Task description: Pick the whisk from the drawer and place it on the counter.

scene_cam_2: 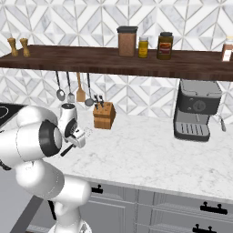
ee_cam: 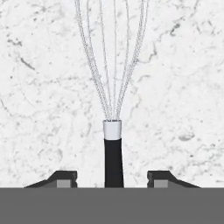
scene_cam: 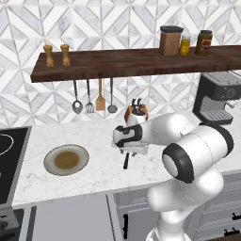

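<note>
Placement step, near its end by the look of it. Far left on the counter [scene_cam: 94, 134]: black cooktop [scene_cam: 10, 157], then a plate [scene_cam: 48, 157] with a brown centre, well apart from the work. Right of the plate, near the counter's front edge: whisk [scene_cam: 126, 162], black handle poking out just beneath the gripper [scene_cam: 132, 151], with the hand low over the marble. Seen from the hand camera: whisk [ee_cam: 113, 131] running straight away over the white slab, wire head far, handle near, centred between the fingertips [ee_cam: 63, 177]. Jaws spread wide, clear marble on both sides of the handle, touching nothing. Seemingly lying on the counter, out of the drawer. Further right: knife block [scene_cam: 136, 113] behind the hand, coffee machine [scene_cam: 219, 99] at the far end. Next, probably: a straight lift away, jaws kept apart, no sideways drift to nudge or roll the handle.
</note>
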You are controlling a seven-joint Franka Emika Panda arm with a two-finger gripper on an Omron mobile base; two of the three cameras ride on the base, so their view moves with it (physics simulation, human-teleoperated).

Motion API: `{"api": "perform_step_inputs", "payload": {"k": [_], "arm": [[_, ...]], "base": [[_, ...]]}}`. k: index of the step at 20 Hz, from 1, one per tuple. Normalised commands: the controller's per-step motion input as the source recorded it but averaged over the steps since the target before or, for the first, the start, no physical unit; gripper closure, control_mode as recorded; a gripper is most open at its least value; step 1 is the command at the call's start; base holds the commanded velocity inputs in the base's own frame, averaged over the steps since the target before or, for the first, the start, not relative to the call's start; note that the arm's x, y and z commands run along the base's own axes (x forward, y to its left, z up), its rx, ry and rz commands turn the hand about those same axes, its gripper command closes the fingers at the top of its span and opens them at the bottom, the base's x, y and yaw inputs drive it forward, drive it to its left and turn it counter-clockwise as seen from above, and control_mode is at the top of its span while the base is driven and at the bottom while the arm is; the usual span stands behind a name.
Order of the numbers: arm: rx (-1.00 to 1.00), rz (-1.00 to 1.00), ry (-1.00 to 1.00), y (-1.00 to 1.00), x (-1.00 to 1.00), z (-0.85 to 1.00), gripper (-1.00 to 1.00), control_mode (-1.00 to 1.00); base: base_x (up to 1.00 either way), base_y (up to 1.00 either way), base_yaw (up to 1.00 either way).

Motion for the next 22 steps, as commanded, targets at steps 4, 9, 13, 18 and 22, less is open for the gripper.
{"api": "perform_step_inputs", "payload": {"k": [4,9,13,18,22], "arm": [[0.00,0.00,-0.02,-0.01,0.00,0.02,-1.00,-1.00],[0.00,0.00,-0.05,0.00,-0.18,0.82,-1.00,-1.00],[0.00,0.01,0.00,0.00,-0.43,1.00,-1.00,-1.00],[-0.05,0.09,-0.03,-0.02,-0.97,0.94,-1.00,-1.00],[-0.11,0.27,-0.11,-0.39,-1.00,0.58,-1.00,-1.00]], "base": [[0.00,0.00,0.00],[0.00,0.00,0.00],[0.00,0.00,0.00],[0.00,0.00,0.00],[0.00,0.00,0.00]]}}
